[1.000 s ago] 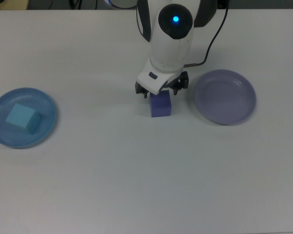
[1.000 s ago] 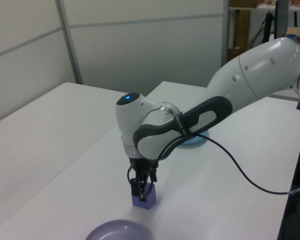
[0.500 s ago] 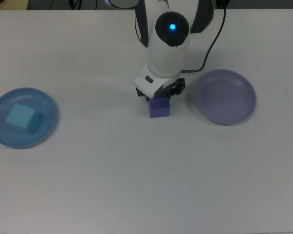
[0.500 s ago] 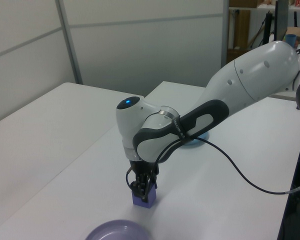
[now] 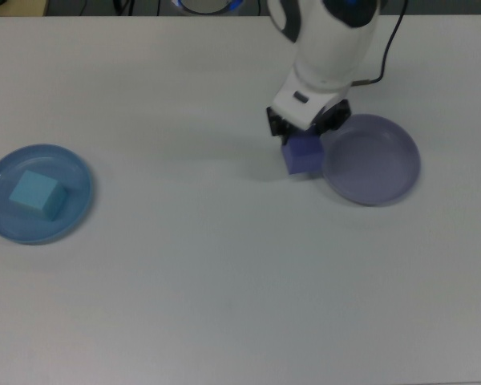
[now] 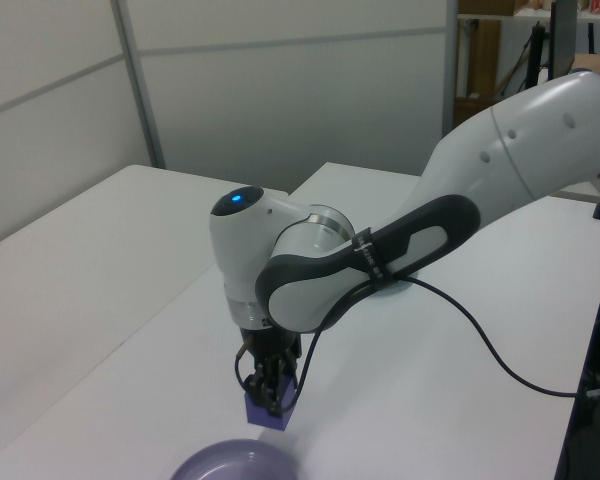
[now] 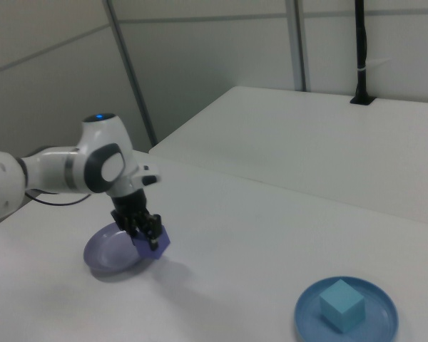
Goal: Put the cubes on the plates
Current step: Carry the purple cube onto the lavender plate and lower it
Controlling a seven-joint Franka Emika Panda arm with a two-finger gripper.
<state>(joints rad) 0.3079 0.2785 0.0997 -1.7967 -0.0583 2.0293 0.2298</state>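
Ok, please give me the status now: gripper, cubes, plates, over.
Gripper shut on purple cube, beside lavender plate. Cyan cube on blue plate. Nothing in the way.

Left view: lavender plate [image 6: 235,461] cut by bottom edge; blue plate [image 6: 392,283] mostly hidden behind arm. Purple cube [image 5: 303,156] top hidden by jaws.

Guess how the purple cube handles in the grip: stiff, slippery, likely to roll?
Probably stiff: the purple cube keeps square edges between the gripper fingers. Flat faces suggest it won't roll when set on the lavender plate. Its matte surface looks unlikely to slip.
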